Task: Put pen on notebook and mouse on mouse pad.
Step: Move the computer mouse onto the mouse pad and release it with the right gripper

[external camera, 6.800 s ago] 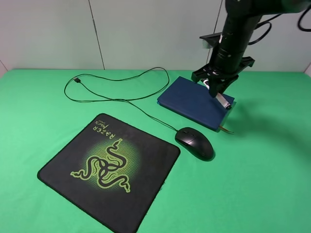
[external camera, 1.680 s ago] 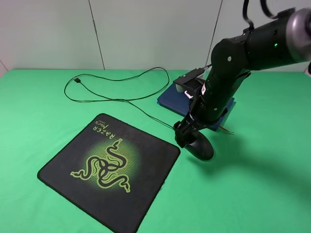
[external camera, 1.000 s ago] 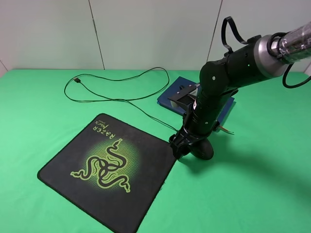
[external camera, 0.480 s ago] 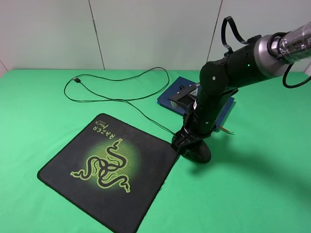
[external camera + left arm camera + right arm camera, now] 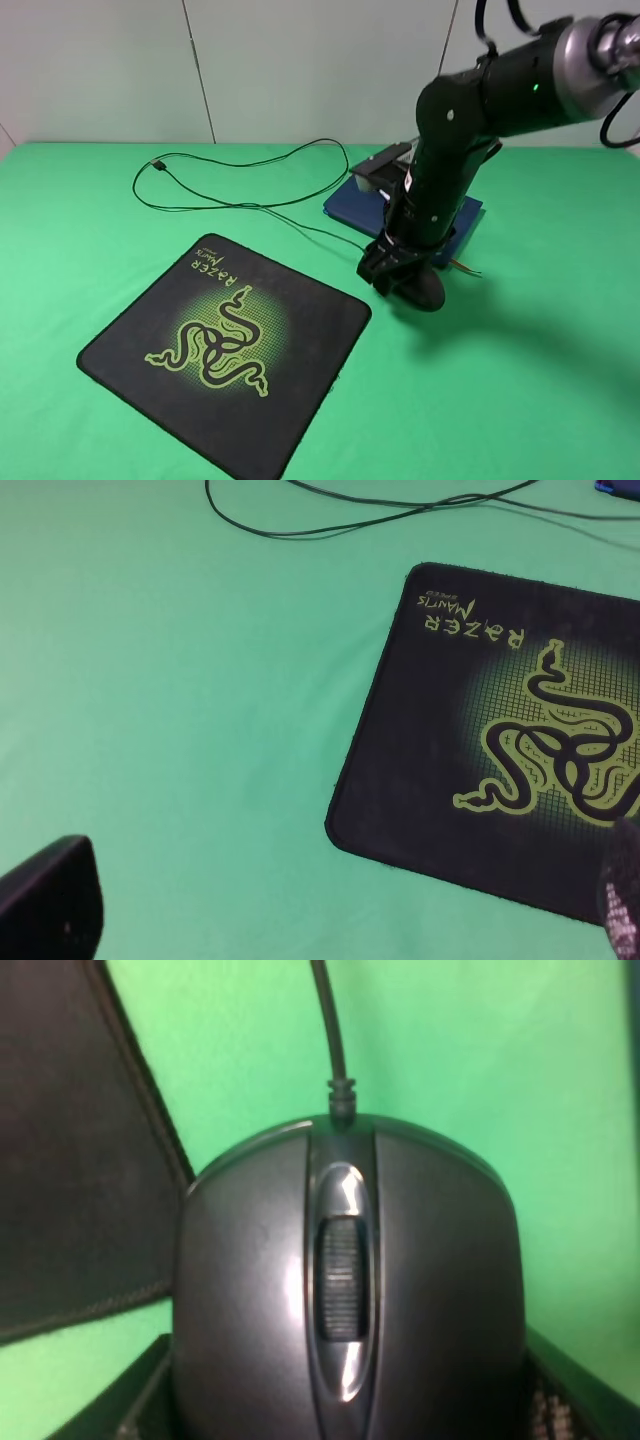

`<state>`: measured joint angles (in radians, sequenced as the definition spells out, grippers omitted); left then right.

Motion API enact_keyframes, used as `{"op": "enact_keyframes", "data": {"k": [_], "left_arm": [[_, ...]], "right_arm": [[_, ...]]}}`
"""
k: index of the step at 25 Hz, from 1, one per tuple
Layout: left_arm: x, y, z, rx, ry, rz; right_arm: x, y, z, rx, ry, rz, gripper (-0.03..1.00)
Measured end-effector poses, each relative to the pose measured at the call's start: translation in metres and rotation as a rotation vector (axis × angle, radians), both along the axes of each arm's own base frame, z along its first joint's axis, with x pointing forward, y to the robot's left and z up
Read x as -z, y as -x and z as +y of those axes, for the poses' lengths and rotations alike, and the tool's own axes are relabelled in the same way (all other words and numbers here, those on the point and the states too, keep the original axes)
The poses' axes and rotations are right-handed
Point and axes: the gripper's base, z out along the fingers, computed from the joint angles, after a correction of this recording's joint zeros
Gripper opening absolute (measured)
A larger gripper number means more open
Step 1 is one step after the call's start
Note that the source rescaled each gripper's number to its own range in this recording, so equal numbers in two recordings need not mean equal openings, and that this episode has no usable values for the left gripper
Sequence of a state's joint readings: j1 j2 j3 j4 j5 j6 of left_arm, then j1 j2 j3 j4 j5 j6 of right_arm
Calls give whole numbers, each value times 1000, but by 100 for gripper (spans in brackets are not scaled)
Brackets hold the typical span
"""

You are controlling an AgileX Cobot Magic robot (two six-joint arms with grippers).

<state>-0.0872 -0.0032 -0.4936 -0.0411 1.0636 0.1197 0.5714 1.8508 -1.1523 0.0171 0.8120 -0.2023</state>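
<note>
Mouse pad [image 5: 225,350] lies flat on the green cloth [image 5: 100,200], with the notebook [image 5: 350,207] further back, half hidden by the right arm. Right gripper [image 5: 400,279] is clamped on the mouse [image 5: 345,1300] just off the pad's corner. Left gripper [image 5: 335,890] hangs wide open by the pad.

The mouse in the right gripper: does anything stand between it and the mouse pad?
Nothing visible does. Only bare green cloth lies between the mouse and the near edge of the mouse pad.

Mouse [image 5: 424,291] right of mouse pad [image 5: 300,340]
</note>
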Motion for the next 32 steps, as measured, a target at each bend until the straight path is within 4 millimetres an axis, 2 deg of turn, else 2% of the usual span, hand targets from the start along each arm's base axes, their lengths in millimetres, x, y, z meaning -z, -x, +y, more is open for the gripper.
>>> {"op": "enact_keyframes", "data": {"k": [5, 9, 15, 18, 22, 26, 32], "left_arm": [[0, 0, 0, 0, 0, 0], [0, 0, 0, 0, 0, 0], [0, 0, 0, 0, 0, 0], [0, 0, 0, 0, 0, 0], [0, 0, 0, 0, 0, 0], [0, 0, 0, 0, 0, 0], [0, 0, 0, 0, 0, 0]], "right_arm": [[-26, -1, 8, -4, -25, -11, 59], [-38, 11, 35, -56, -42, -33, 59], [-45, 41, 80, -140, -95, -78, 59], [-44, 60, 101, -185, -124, -92, 59], [-30, 80, 127, -227, -140, -82, 59], [-16, 88, 152, -258, -137, -65, 59], [4, 89, 184, -293, -117, -37, 59]]}}
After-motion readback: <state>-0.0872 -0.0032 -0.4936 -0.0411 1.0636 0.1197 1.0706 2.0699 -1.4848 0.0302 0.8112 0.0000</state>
